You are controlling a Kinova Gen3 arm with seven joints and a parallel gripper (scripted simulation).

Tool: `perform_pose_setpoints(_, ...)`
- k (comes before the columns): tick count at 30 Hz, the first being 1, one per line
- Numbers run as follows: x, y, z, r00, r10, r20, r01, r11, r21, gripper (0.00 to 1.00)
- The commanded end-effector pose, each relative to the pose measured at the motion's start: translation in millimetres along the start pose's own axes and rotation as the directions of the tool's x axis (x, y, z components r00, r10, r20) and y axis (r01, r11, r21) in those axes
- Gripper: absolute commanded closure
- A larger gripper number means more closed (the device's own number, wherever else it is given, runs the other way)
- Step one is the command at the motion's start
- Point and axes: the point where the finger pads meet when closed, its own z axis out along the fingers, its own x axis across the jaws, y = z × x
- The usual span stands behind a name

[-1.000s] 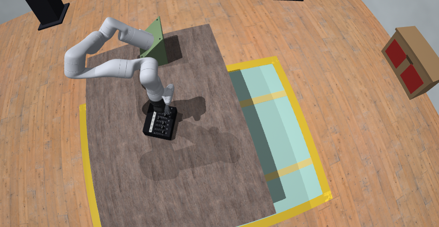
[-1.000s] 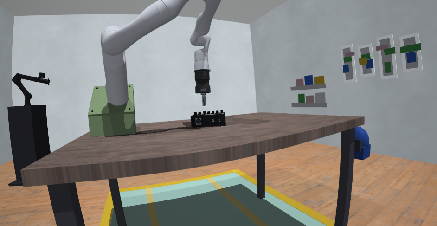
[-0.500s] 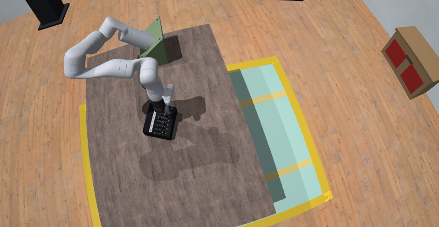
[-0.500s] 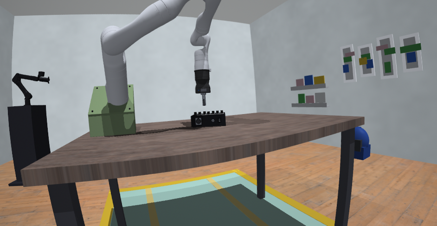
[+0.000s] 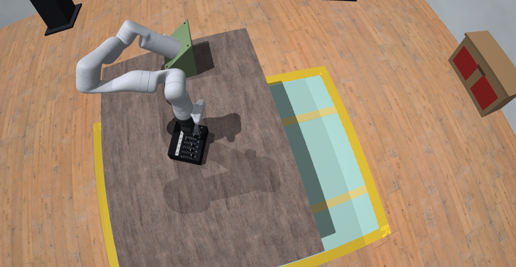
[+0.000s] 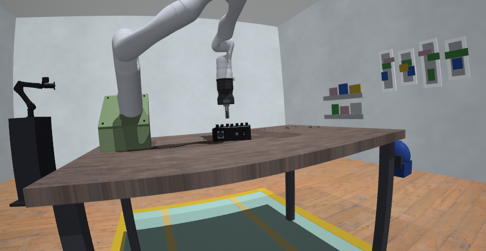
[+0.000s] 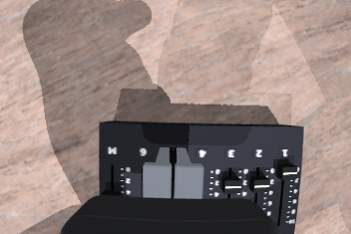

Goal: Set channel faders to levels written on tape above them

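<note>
The black lighting desk (image 5: pixel 200 153) (image 6: pixel 231 135) (image 7: pixel 219 134) stands flat on the wooden table (image 5: pixel 144 200) (image 6: pixel 238 157). My gripper (image 5: pixel 195 132) (image 6: pixel 227 115) (image 7: pixel 172 164) is shut with nothing between the fingers. It points straight down and hangs a little above the desk's fader row. In the wrist view the fingers cover the faders left of the middle. Three fader caps show to the right of them: two (image 7: pixel 230 185) (image 7: pixel 262 182) about level with each other and one (image 7: pixel 287 169) further up its slot. The slot under the M mark (image 7: pixel 111 178) shows at the far left.
The arm's green base block (image 5: pixel 182 48) (image 6: pixel 124 130) stands at the table's back. A yellow-edged, pale green floor zone (image 5: pixel 324 138) lies beside the table. Black stands and a brown cabinet (image 5: pixel 481 72) are off the table.
</note>
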Motion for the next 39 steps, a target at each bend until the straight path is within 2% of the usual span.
perform_pose_setpoints(1, -0.2, -0.4, 1.3, 1.000, 0.000, 0.000, 0.000, 1.000, 0.000, 1.00)
perform_pose_setpoints(24, 0.2, -1.4, 15.1, 1.000, 0.000, 0.000, 0.000, 1.000, 0.000, 1.00)
perform_pose_setpoints(39, 0.2, -1.6, 17.6, 1.000, 0.000, 0.000, 0.000, 1.000, 0.000, 1.00)
